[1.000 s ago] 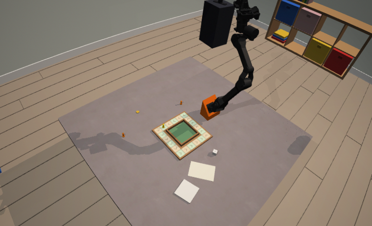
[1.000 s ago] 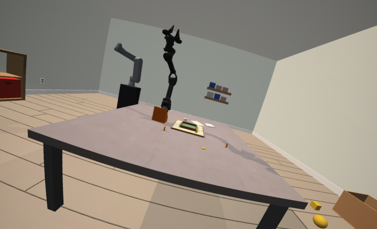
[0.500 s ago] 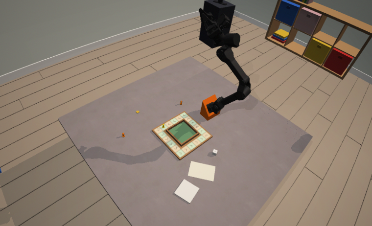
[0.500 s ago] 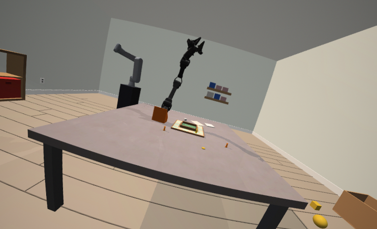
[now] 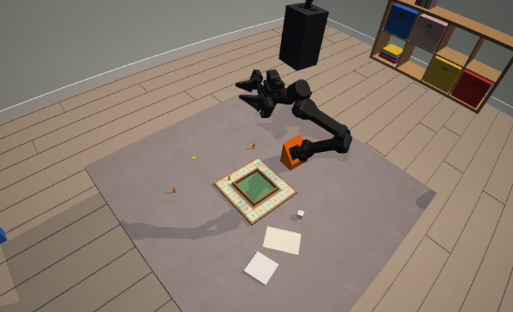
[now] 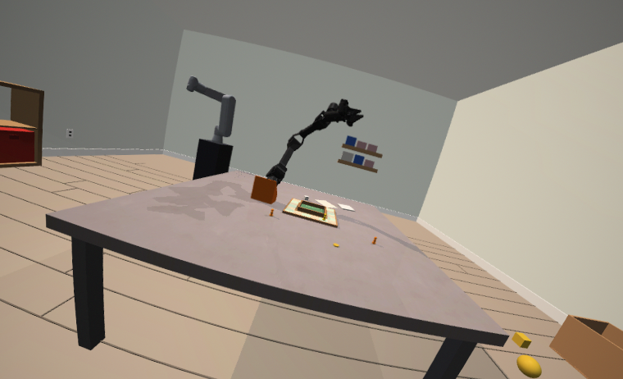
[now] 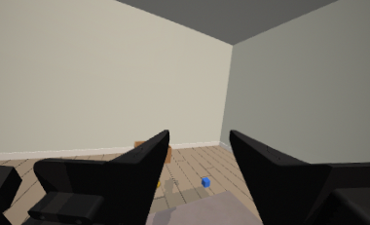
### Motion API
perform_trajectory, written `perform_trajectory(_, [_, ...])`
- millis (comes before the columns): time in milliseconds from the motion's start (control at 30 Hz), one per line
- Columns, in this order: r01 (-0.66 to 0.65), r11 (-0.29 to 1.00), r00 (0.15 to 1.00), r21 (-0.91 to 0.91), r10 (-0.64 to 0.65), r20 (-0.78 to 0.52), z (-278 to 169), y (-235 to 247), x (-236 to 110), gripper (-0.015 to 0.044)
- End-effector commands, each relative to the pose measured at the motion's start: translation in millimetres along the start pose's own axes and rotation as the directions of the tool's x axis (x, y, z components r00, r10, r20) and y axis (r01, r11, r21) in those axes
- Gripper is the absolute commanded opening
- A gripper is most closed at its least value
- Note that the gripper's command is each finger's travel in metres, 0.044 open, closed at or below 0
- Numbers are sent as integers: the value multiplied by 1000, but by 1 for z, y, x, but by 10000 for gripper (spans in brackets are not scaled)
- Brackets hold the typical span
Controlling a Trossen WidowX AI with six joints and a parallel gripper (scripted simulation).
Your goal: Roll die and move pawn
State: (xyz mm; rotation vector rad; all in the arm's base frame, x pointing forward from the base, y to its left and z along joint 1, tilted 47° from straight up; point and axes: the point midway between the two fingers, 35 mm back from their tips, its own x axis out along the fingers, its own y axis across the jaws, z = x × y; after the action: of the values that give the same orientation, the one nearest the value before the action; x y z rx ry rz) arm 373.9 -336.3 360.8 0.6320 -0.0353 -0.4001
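Observation:
A white die [image 5: 300, 213] [image 6: 306, 198] lies on the table beside the board [image 5: 252, 220] [image 6: 334, 221], outside it. The dice tray [image 5: 254, 203] in the board's middle has a green floor and holds nothing that I can see. A yellow pawn [image 5: 229, 177] [image 6: 324, 216] stands on a square near the board's left corner in the top view. The squares carry arrows. My gripper [image 5: 237, 90] [image 6: 361, 115] [image 7: 199, 134] is open and empty, high above the table and pointing sideways, far from die and pawn. The pips on the die are too small to read.
Two orange pawns [image 5: 254, 145] [image 5: 174, 189] [image 6: 271, 212] [image 6: 375, 240] and a yellow disc [image 5: 194, 157] [image 6: 336, 244] lie around the board. An orange block [image 5: 288, 157] [image 6: 263, 189] is at the arm's base. A cream sheet [image 5: 282, 240] and a white square [image 5: 261, 267] lie near the die.

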Motion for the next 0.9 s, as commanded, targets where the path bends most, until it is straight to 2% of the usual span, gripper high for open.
perform_trajectory(0, [-81,997,980,-22,75,-184,-61,46,3,275])
perform_trajectory(200, [-207,978,889,-35,173,-424,-143,109,-14,275])
perform_trajectory(400, [-346,938,726,-25,250,-641,-221,164,-57,275])
perform_trajectory(567, [-465,886,537,6,287,-793,-280,200,-111,275])
perform_trajectory(867, [-652,748,114,123,258,-959,-360,231,-240,275])
